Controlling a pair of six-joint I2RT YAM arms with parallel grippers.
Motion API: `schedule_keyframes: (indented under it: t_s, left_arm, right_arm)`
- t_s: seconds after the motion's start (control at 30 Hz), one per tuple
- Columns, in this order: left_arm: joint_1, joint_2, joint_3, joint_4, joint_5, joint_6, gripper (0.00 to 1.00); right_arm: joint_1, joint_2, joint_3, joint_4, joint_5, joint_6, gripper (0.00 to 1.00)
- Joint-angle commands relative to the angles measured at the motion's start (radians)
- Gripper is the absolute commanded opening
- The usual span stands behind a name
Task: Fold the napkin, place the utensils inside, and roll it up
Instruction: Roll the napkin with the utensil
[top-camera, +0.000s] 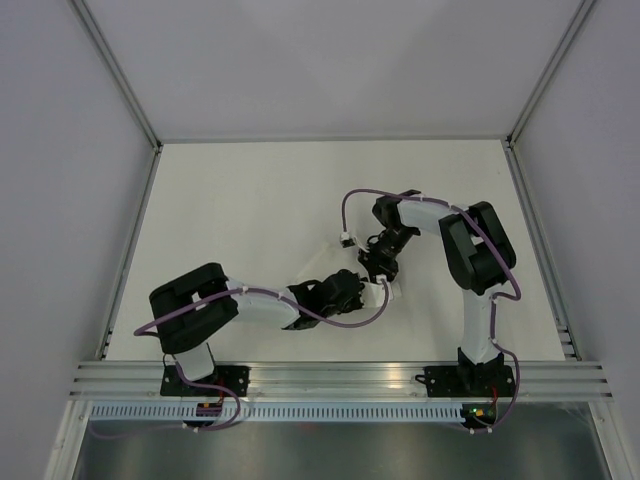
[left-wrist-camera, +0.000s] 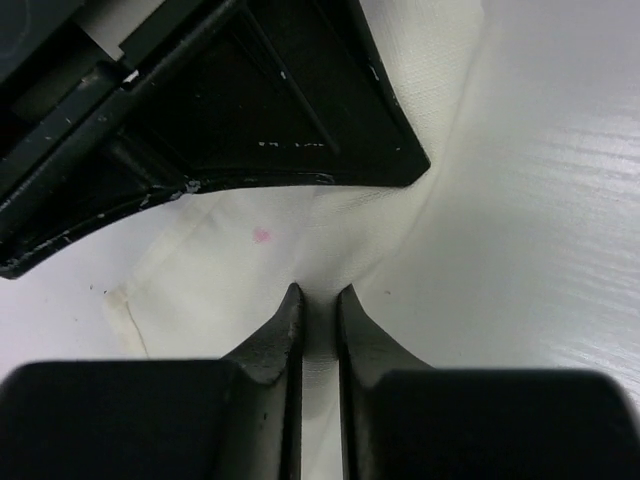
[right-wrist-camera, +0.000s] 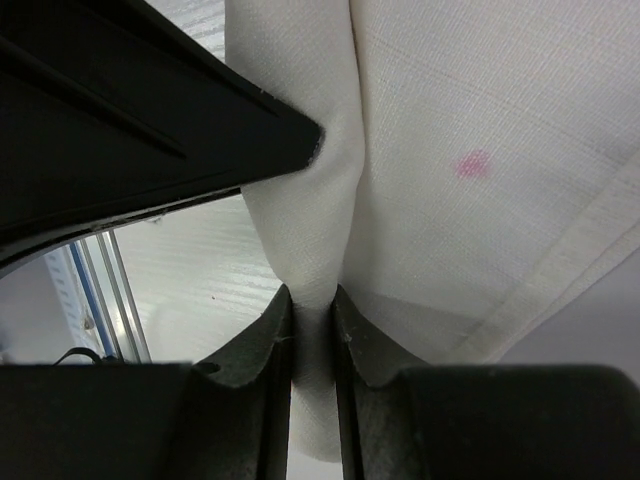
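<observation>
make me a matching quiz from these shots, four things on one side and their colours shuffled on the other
Things:
1. napkin
2. cables on the arms
3. spot on the napkin
4. left pincer

Colours:
a. black
b. pink
c. white
d. purple

Pairs: 1-c, 2-d, 3-b, 4-a
</observation>
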Motion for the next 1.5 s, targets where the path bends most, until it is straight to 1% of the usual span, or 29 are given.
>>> schedule_keyframes:
  t_s: [0.0,0.03,0.07,0.13,0.17,0.27,0.33,0.37,0.47,0.7,0.73,0.77,0.8,0.87,0.97,1.0,1.07,1.1,1.13,1.17,1.2,1.23,1.27,1.3,1.37,1.4,1.43,1.47]
  left_arm:
    - [0.034,0.061,0.059,-0.177,0.162,-0.062,0.12]
    - [0.039,0.063,0.063,-0.185,0.185,-0.067,0.09]
    - [0.047,0.065,0.071,-0.194,0.227,-0.070,0.07]
    - [0.054,0.068,0.077,-0.217,0.255,-0.078,0.02]
    - [0.062,0.069,0.082,-0.223,0.302,-0.084,0.02]
    - [0.076,0.077,0.088,-0.248,0.365,-0.091,0.02]
    - [0.082,0.084,0.099,-0.269,0.399,-0.097,0.02]
    - [0.083,0.088,0.100,-0.274,0.408,-0.099,0.02]
    - [0.093,0.100,0.120,-0.297,0.452,-0.105,0.02]
    - [0.117,0.137,0.172,-0.351,0.535,-0.116,0.02]
    - [0.122,0.143,0.180,-0.352,0.547,-0.117,0.03]
    - [0.131,0.149,0.200,-0.395,0.576,-0.120,0.03]
    - [0.137,0.163,0.212,-0.409,0.590,-0.124,0.03]
    - [0.159,0.181,0.255,-0.443,0.638,-0.128,0.03]
    - [0.192,0.224,0.312,-0.509,0.713,-0.136,0.04]
    - [0.203,0.235,0.326,-0.539,0.733,-0.139,0.05]
    - [0.232,0.268,0.365,-0.567,0.797,-0.150,0.06]
    - [0.243,0.281,0.379,-0.597,0.820,-0.153,0.06]
    - [0.252,0.310,0.396,-0.617,0.846,-0.156,0.07]
    - [0.269,0.325,0.433,-0.639,0.897,-0.159,0.07]
    - [0.278,0.345,0.453,-0.657,0.917,-0.160,0.07]
    - [0.286,0.360,0.470,-0.697,0.936,-0.162,0.08]
    - [0.300,0.394,0.510,-0.713,0.965,-0.166,0.08]
    - [0.303,0.410,0.527,-0.729,0.979,-0.167,0.09]
    - [0.315,0.448,0.573,-0.765,1.009,-0.174,0.09]
    - [0.317,0.459,0.586,-0.771,1.012,-0.179,0.10]
    - [0.323,0.469,0.608,-0.776,1.023,-0.182,0.10]
    - [0.326,0.488,0.619,-0.788,1.029,-0.193,0.11]
  right_arm:
    - [-0.006,0.090,-0.049,0.086,0.218,-0.056,0.23]
    - [-0.009,0.087,-0.049,0.085,0.210,-0.053,0.25]
    - [-0.009,0.082,-0.049,0.085,0.207,-0.053,0.34]
    - [-0.015,0.062,-0.050,0.091,0.193,-0.044,0.43]
    - [-0.018,0.051,-0.050,0.089,0.187,-0.040,0.51]
    - [-0.037,0.012,-0.035,0.083,0.166,-0.018,0.61]
    - [-0.058,-0.021,-0.012,0.075,0.153,0.001,0.63]
    - [-0.067,-0.030,-0.004,0.071,0.135,0.007,0.69]
    - [-0.115,-0.070,0.026,0.060,0.112,0.032,0.71]
    - [-0.262,-0.133,0.095,0.022,-0.040,0.071,0.74]
    - [-0.282,-0.137,0.103,0.029,-0.089,0.088,0.74]
    - [-0.305,-0.140,0.109,0.023,-0.110,0.082,0.74]
    - [-0.346,-0.154,0.109,0.025,-0.133,0.082,0.74]
    - [-0.391,-0.174,0.103,0.046,-0.201,0.085,0.74]
    - [-0.474,-0.235,0.070,0.066,-0.246,0.061,0.74]
    - [-0.494,-0.286,0.051,0.080,-0.246,0.055,0.74]
    - [-0.498,-0.353,-0.038,0.153,-0.224,0.053,0.74]
    - [-0.498,-0.433,-0.081,0.195,-0.213,0.061,0.74]
    - [-0.497,-0.474,-0.164,0.274,-0.206,0.064,0.75]
    - [-0.495,-0.519,-0.206,0.314,-0.181,0.072,0.75]
    - [-0.488,-0.601,-0.249,0.354,-0.171,0.072,0.76]
    - [-0.482,-0.643,-0.332,0.420,-0.154,0.066,0.76]
    - [-0.457,-0.727,-0.375,0.454,-0.111,0.064,0.76]
    - [-0.442,-0.769,-0.464,0.529,-0.088,0.065,0.76]
    - [-0.384,-0.849,-0.548,0.595,-0.023,0.067,0.78]
    - [-0.315,-0.914,-0.629,0.668,0.059,0.081,0.78]
    - [-0.275,-0.947,-0.667,0.701,0.099,0.085,0.79]
    - [-0.198,-0.987,-0.722,0.741,0.133,0.087,0.80]
